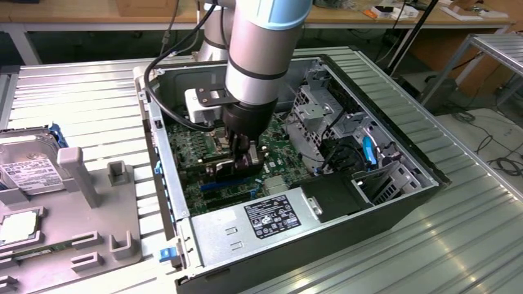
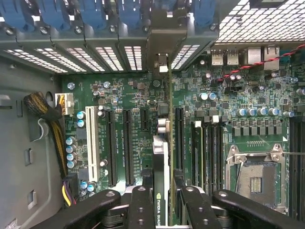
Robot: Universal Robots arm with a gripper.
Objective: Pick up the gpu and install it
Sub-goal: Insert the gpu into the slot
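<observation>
My gripper [image 1: 247, 160] is down inside the open computer case [image 1: 163, 153], shut on the gpu [image 1: 219, 164]. In the wrist view the gpu [image 2: 165, 143] stands on edge between my two black fingers [image 2: 142, 205], its green board edge running straight out over the motherboard [image 2: 238, 95]. Its silver end bracket [image 2: 162, 59] meets the case's rear slot openings [image 2: 95, 57]. The card sits in line between two black expansion slots [image 2: 127, 148]. Whether its lower edge is seated in a slot I cannot tell.
A white slot [image 2: 90, 143], cable bundle [image 2: 52, 124] and empty CPU socket [image 2: 255, 176] flank the card. The power supply [image 1: 261, 220] and drive cage [image 1: 319, 116] crowd the case. On the exterior view's left, a grey holder [image 1: 82, 202] carries a hard drive [image 1: 24, 165].
</observation>
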